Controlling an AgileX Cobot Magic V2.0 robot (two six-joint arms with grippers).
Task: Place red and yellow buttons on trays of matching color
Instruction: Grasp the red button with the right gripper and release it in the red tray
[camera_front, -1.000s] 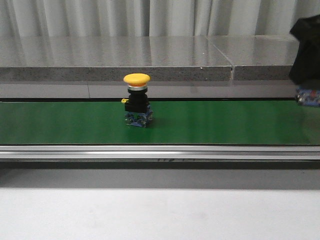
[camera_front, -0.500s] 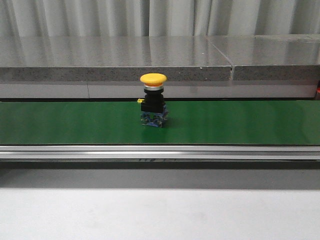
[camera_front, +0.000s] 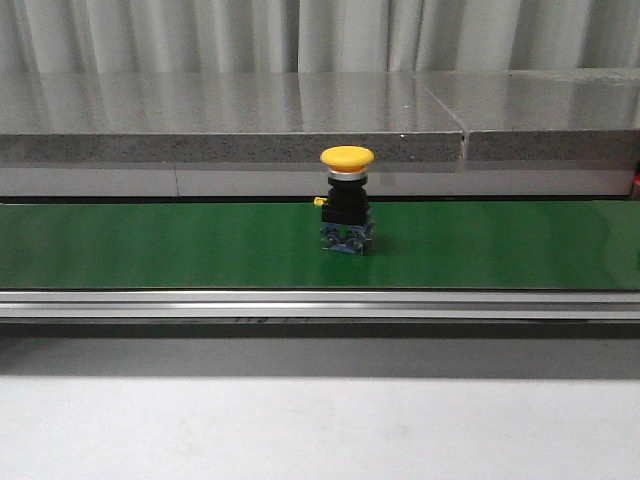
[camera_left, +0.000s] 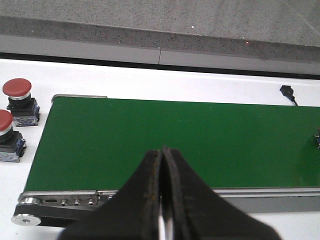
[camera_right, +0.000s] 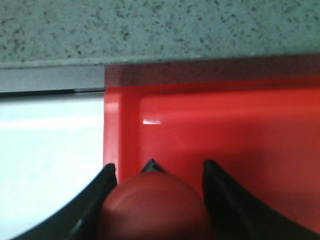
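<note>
1. Right wrist view: the right gripper (camera_right: 159, 187) pinches a red button (camera_right: 155, 207) over the red tray (camera_right: 225, 130), near its rim; release there risks tipping.
2. The left gripper (camera_left: 162, 200), pressed together, hovers while the yellow button (camera_front: 346, 200) stands on the green conveyor belt (camera_front: 150, 245), possibly passing unreached.

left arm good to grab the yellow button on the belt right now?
Not yet. The yellow button stands upright and alone on the green belt, nothing around it. The left gripper is shut and empty, so it must open first, and the button isn't in its wrist view.
</note>
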